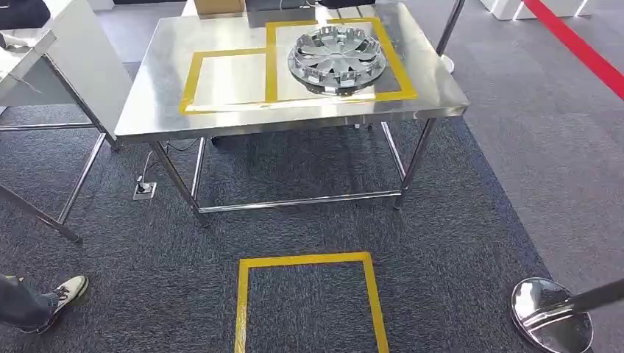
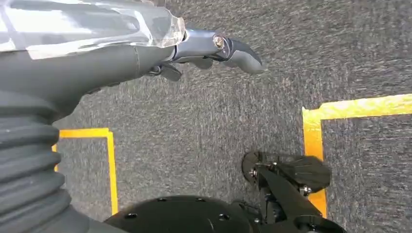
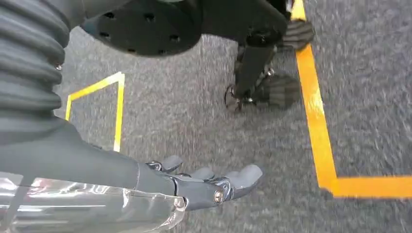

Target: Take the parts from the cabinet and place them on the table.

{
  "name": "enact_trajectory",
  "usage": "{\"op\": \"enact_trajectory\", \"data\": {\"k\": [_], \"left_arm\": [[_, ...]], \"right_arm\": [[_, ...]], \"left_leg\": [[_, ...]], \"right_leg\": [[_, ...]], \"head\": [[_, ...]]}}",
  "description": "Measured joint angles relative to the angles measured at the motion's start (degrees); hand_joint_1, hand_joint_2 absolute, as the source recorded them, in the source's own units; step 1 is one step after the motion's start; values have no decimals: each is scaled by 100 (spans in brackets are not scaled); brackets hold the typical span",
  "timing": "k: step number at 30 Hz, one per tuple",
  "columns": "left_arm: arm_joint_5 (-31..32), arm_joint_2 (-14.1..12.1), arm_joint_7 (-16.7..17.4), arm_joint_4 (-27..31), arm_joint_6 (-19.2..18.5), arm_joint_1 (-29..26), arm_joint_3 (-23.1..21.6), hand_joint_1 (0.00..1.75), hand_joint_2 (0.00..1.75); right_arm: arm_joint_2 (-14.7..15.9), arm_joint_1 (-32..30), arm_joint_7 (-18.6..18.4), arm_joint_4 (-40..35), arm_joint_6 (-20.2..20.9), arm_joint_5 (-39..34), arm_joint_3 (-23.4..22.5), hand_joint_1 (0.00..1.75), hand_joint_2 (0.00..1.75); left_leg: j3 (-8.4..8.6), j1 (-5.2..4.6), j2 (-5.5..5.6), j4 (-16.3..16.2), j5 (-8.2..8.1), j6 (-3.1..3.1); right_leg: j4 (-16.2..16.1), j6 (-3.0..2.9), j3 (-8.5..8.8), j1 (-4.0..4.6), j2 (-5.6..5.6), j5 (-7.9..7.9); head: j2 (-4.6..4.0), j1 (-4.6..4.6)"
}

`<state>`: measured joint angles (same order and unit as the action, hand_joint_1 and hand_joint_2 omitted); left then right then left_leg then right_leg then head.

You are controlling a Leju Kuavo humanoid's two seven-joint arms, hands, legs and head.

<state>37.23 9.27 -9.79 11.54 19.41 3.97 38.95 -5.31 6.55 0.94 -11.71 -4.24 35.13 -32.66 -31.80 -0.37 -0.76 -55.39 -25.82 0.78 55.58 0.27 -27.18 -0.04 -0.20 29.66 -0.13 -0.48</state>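
Both arms hang by the robot's sides over the carpet: the left hand (image 2: 214, 51) and the right hand (image 3: 209, 184) hold nothing, fingers loosely extended and apart. Nearest ahead, a yellow taped square (image 1: 307, 298) marks the floor, a person's shoe (image 1: 65, 293) off to its left and a chrome stanchion base (image 1: 552, 315) to its right. Beyond stands the steel bench (image 1: 154, 110), carrying a silver wheel cover (image 1: 337, 59) inside the larger of two yellow taped rectangles; the smaller rectangle (image 1: 224, 79) beside it lies bare. One part looks delivered, so the step is likely between fetches: turn to the cabinet for the next part. Walking room is open carpet, bounded by the bench legs, a second table (image 1: 44, 66) at left, and the stanchion.
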Motion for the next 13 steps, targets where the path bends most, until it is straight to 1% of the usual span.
{"op": "enact_trajectory", "data": {"k": [1,2,3,4,13], "left_arm": [[-88,-15,22,18,-40,-24,-82,0,175],[-186,-42,53,35,-90,-44,-168,0,175],[-284,-61,74,61,-140,-74,-247,0,175],[-393,-83,101,90,-197,-104,-339,0,0],[-1380,-310,361,352,-704,-407,-1306,0,0]], "right_arm": [[9,-46,0,-9,7,-79,62,0,175],[11,-85,0,-13,13,-168,125,0,0],[26,-124,0,-22,24,-260,193,0,0],[35,-162,0,-39,48,-365,264,0,0],[166,-537,-11,-273,149,-1295,1057,0,0]], "left_leg": [[-7,-1,4,-3,0,0],[-14,-2,5,-5,0,0],[-19,-3,5,-9,0,0],[-20,-4,5,-11,-1,0],[-27,-7,7,-16,-3,0]], "right_leg": [[0,0,-3,-1,-3,0],[0,1,-9,-3,-4,0],[0,1,-13,-4,-5,-1],[0,2,-13,-5,-5,-1],[-1,3,-15,-9,-8,-2]], "head": [[0,-2],[0,0],[0,-2],[0,0],[0,0]]}}
